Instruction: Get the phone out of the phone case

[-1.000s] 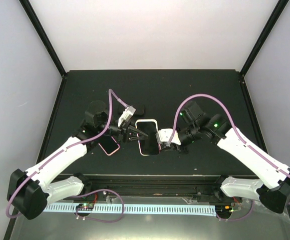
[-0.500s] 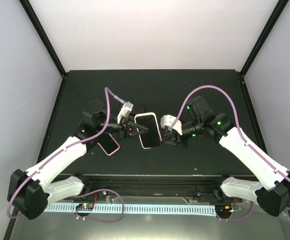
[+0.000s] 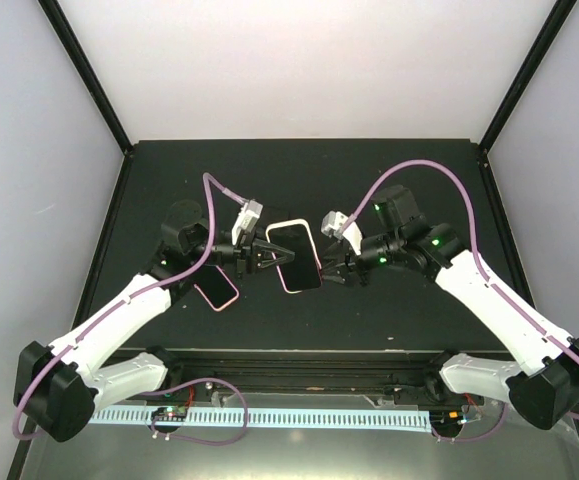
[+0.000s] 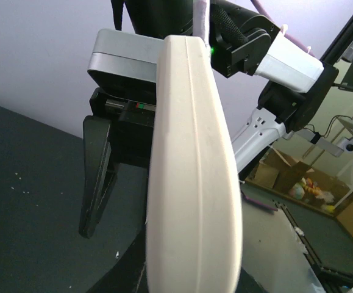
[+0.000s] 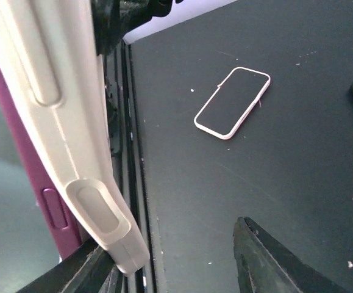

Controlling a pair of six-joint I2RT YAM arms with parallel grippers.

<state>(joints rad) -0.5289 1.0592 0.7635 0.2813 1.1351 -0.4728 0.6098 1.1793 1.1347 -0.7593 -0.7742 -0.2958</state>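
**Desk:** What does the overhead give you?

**Me:** I see the phone case point(image 3: 295, 257) held up off the counter point(image 3: 399, 180) at mid-frame, screen side up, between my two arms. My left claw point(image 3: 269, 256) is clamped on its left edge, and my right claw point(image 3: 336, 270) sits at its right edge. A second handset point(image 3: 217, 290) lies on the counter to the lower left.

**Desk:** And the left wrist?

**Me:** The cream side of the case fills the middle of the frame. I can make out one of my own fingers to its left.

**Desk:** Right wrist?

**Me:** Its fingers point(image 5: 267, 256) are spread apart. The case lies against the left one only, so nothing is gripped. A purple strip along the case at far left I take for the phone point(image 5: 42, 195). I judge the case lifted and presented, but the phone is not yet out. The peeling apart is left to do.
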